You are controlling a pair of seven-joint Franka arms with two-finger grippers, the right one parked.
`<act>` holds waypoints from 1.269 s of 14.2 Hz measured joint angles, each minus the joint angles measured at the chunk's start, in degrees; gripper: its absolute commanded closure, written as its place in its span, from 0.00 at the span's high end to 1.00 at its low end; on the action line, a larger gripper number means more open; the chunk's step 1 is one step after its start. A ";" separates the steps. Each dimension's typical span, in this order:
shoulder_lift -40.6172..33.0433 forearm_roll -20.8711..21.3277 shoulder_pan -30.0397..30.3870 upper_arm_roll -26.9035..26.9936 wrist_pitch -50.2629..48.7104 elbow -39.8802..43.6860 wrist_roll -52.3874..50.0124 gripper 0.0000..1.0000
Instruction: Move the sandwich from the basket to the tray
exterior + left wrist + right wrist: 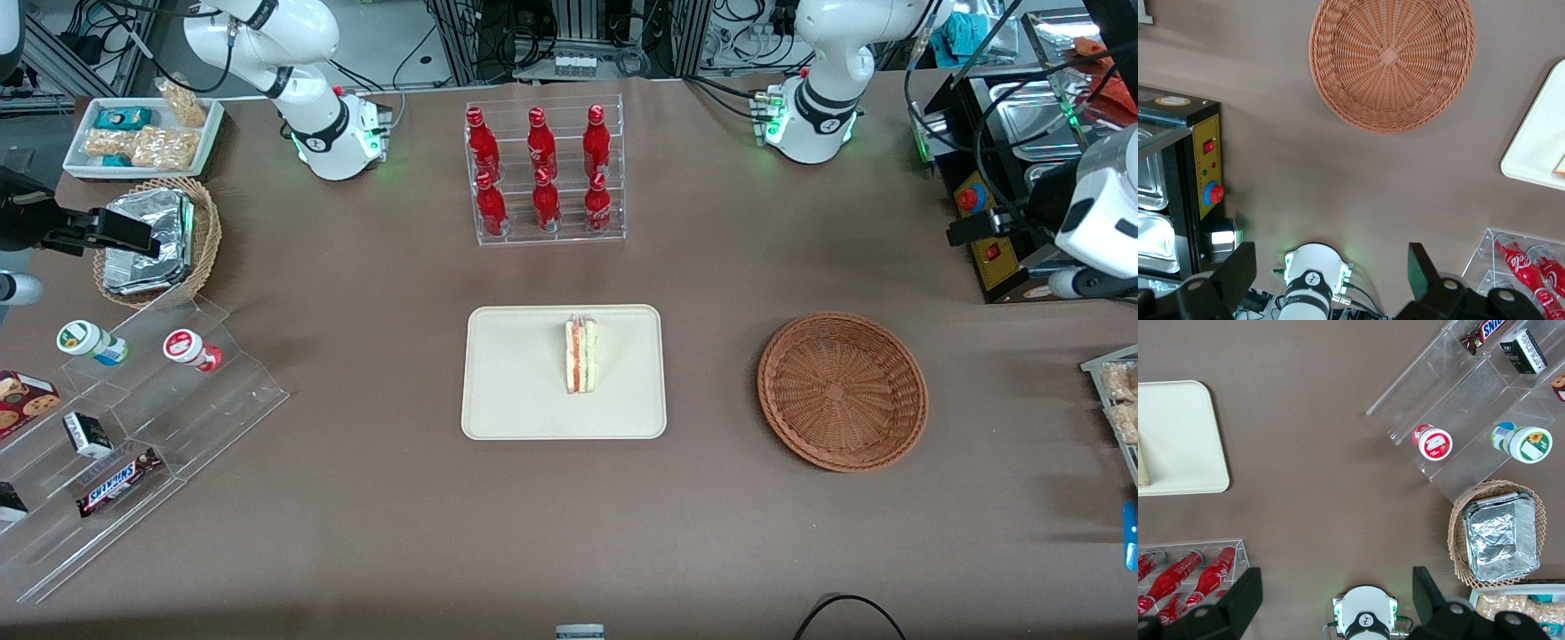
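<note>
Sandwich (pixel 581 356) stands on edge near the middle of the tray (pixel 507 400), apart from the rims, so delivery looks complete. Basket (pixel 842 389) holds nothing. End effector (pixel 1328 273) hangs high over the tabletop (pixel 356 533) beside the basket, fingers apart, holding nothing.

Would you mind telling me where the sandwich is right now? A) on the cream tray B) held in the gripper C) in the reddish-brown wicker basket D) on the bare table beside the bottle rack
A: the sandwich stands on the tray, the basket holds nothing, and the left arm's gripper is open, raised above the table near the basket.
</note>
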 measured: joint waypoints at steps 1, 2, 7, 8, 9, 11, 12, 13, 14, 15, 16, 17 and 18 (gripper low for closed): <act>-0.62 0.00 0.00 -0.31 -0.02 -0.78 0.06 1.00; -1.30 0.00 0.00 -0.60 -0.02 -1.90 0.08 1.00; -3.45 -0.03 0.04 -0.78 0.15 -3.44 0.16 1.00; -3.62 -0.03 0.05 -0.78 0.23 -3.42 0.16 1.00; -3.65 -0.05 0.05 -0.78 0.66 -3.42 0.16 1.00; -3.63 -0.21 0.05 -0.78 3.72 -3.45 0.18 1.00; -3.63 -0.72 0.06 -0.78 4.66 -3.45 0.18 1.00; -3.63 -1.41 0.06 -0.78 4.96 -3.45 0.18 1.00; -3.58 -1.90 0.07 -0.77 5.11 -3.37 0.18 1.00; -3.42 -2.06 0.08 -0.76 5.36 -2.96 0.18 1.00; -3.14 -2.08 0.10 -0.73 5.47 -2.25 0.18 1.00; -2.91 -2.09 0.14 -0.69 5.47 -1.72 0.18 1.00; -2.72 -2.09 0.19 -0.66 5.47 -1.42 0.18 1.00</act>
